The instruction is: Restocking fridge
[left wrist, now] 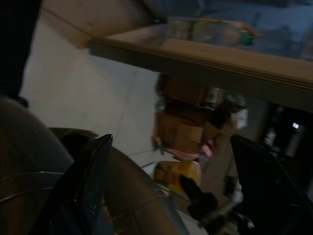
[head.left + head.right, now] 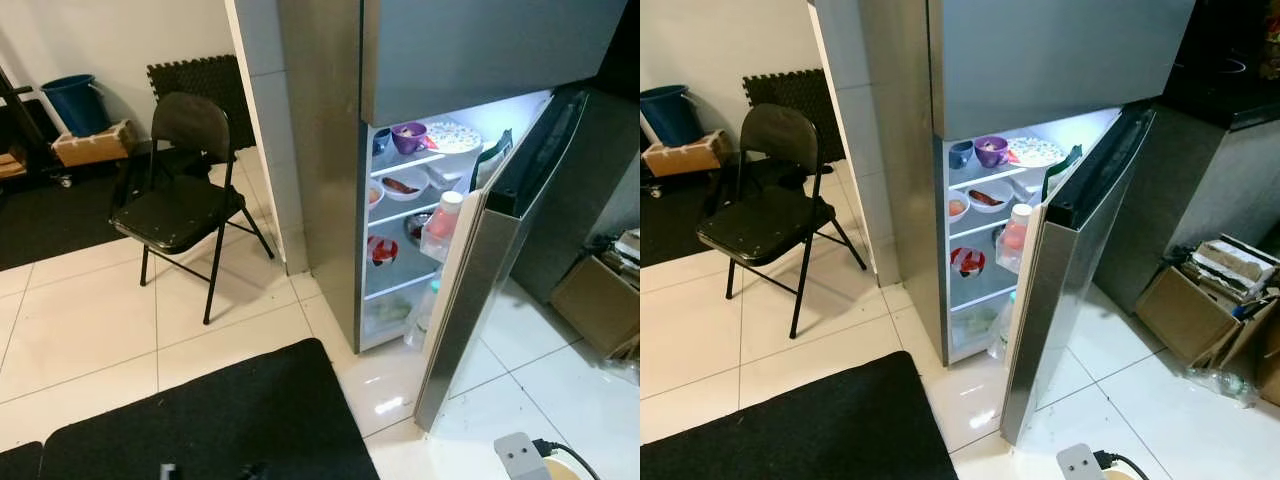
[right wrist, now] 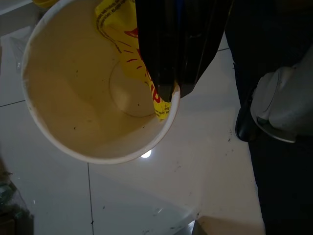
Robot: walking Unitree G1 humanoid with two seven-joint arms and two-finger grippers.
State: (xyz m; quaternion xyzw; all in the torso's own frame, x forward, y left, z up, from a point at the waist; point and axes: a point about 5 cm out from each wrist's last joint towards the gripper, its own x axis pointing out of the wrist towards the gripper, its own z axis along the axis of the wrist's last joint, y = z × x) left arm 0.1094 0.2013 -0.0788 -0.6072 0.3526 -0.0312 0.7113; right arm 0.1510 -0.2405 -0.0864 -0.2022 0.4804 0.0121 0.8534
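The steel fridge [image 2: 320, 150] stands ahead with its lower door [image 2: 480, 270] swung open and the inside lit. On its shelves sit a purple bowl [image 2: 408, 136], a patterned plate [image 2: 452, 136], small dishes and a red-topped item [image 2: 381, 250]. A pink-filled bottle [image 2: 442, 225] stands in the door rack. In the right wrist view my right gripper [image 3: 168, 93] is shut on the rim of a cream tub [image 3: 73, 98] with yellow print, held above the tiled floor. My left gripper [image 1: 181, 191] is open with nothing between its fingers.
A black folding chair [image 2: 180, 205] stands left of the fridge. A black mat [image 2: 200, 420] lies on the tiles just in front of me. Cardboard boxes [image 2: 1200, 300] sit right of the open door, and the white camera housing on my right gripper shows in front of me.
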